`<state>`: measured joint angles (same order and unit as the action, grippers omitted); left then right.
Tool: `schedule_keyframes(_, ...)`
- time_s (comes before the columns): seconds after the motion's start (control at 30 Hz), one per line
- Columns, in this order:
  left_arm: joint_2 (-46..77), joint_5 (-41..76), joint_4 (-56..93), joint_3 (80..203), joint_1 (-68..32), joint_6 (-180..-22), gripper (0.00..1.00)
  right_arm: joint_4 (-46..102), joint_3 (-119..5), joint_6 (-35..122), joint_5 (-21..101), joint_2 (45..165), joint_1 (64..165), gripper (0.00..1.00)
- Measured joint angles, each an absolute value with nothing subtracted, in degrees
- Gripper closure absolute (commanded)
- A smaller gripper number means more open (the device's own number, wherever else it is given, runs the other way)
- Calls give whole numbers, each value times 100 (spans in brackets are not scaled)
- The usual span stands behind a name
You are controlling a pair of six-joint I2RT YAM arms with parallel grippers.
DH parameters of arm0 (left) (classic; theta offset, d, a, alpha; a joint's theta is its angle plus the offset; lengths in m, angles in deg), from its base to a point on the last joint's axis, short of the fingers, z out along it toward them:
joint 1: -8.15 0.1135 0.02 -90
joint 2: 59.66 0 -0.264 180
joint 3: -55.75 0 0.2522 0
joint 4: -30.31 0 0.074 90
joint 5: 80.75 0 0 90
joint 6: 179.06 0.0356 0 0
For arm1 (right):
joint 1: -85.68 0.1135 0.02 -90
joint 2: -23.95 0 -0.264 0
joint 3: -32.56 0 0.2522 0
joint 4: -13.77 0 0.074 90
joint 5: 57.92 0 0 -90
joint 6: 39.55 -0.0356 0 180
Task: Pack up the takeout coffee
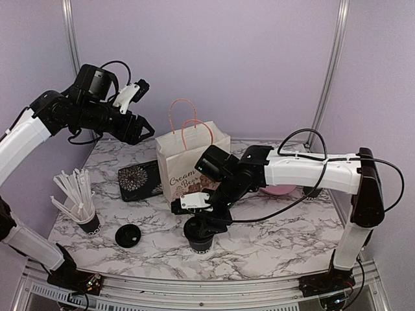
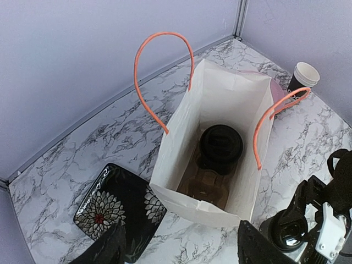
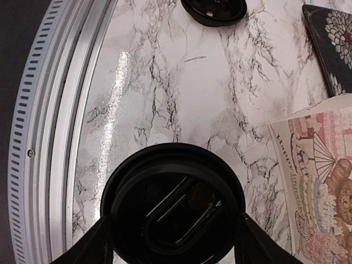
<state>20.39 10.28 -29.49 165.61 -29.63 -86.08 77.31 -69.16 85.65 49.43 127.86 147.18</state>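
Upright lidded cup (image 3: 173, 203) at counter's (image 1: 279, 243) near edge, just nearside of the bag (image 1: 188, 172). Directly above, right gripper (image 3: 175, 234) straddles the lid, clamped on it. Left of bag, left gripper (image 2: 179, 245) hangs wide, empty. Right arm nearer.

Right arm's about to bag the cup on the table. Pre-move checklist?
1. Cup has its lid on: ok.
2. Right tool straddles the lid: ok. Firm grip: cannot tell.
3. Bag upright, mouth open: ok.
4. Room in the bag in front of the packed cup: ok.
5. Left tool open, empty, outside the bag: ok.
6. Handles won't snag the cup: cannot tell.
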Motion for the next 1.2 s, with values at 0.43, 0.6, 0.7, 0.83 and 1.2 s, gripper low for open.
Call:
schedule_keyframes(0.43,1617,1168,-3349,15938,-3586,-8203,31,8009,-7148,8722,4952,12605,14755,1)
schedule_keyframes(0.6,1779,1092,-3815,16117,-4784,-8136,32,8033,-6744,9022,5349,11324,14431,1)
schedule_keyframes(0.7,2041,1063,-4049,16292,-5199,-8112,33,7886,-6184,9129,5583,10505,13706,1)
schedule_keyframes(0.83,2597,921,-4239,16375,-5647,-8083,32,7268,-5023,9059,5889,9753,12532,1)
schedule_keyframes(1.2,4205,790,-4444,16856,-6124,-7491,25,5294,-2796,8180,6398,9169,10720,2)
